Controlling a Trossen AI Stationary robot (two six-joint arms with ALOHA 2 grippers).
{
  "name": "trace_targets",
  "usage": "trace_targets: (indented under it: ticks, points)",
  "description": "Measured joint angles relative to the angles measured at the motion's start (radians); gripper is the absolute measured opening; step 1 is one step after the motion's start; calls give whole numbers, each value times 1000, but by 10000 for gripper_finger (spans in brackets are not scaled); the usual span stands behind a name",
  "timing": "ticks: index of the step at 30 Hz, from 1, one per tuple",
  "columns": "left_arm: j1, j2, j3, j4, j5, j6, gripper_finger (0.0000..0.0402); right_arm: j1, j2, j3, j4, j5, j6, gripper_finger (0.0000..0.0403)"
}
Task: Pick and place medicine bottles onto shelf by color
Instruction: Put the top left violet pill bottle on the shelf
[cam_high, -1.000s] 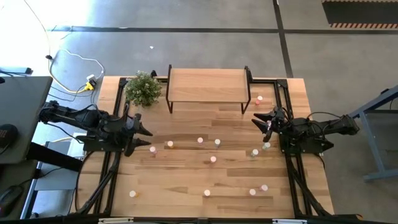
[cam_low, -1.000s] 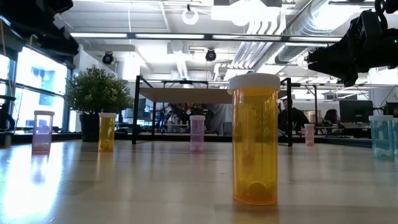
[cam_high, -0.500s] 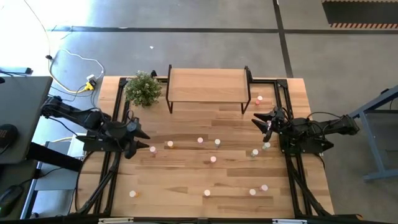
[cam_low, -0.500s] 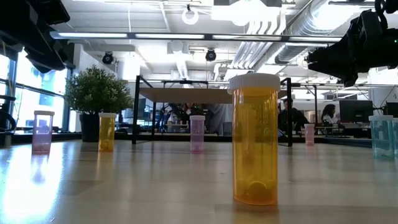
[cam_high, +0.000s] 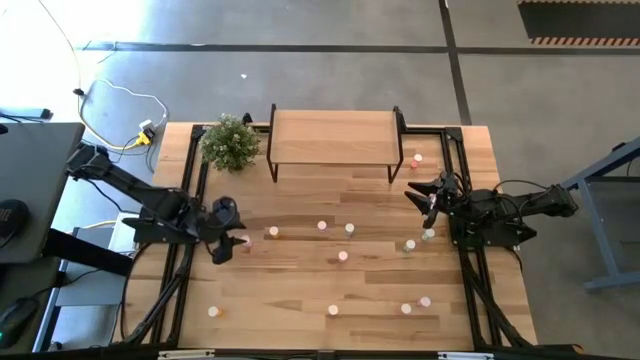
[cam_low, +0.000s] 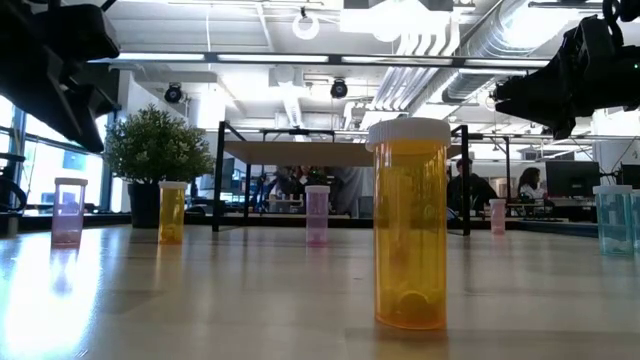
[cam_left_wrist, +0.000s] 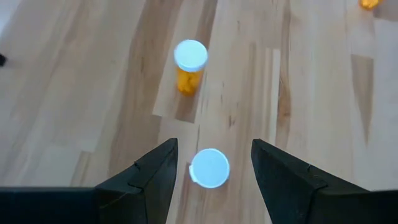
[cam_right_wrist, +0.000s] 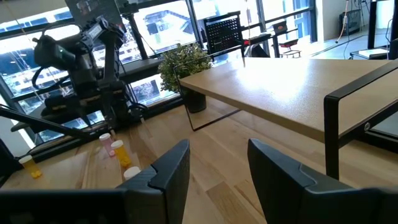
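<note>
Two open fingers of the left gripper (cam_left_wrist: 211, 163) hang above a white-capped bottle (cam_left_wrist: 209, 168), holding nothing, in front of the shelf (cam_high: 333, 137); right gripper (cam_high: 417, 193), open and empty, waits near the shelf's right leg.

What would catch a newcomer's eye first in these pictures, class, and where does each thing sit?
In the low view, a tall orange bottle with a white cap fills the foreground. From above, the bare shelf stands at the table's far edge beside a potted plant. The left gripper hangs open directly over a white-capped bottle.
</note>
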Motion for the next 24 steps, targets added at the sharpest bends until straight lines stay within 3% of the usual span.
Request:
trace_targets:
  ticks: [24]
  points:
    - [-47,181,-1,3,-31,-60,195,0,0,0,0,0,0,154]
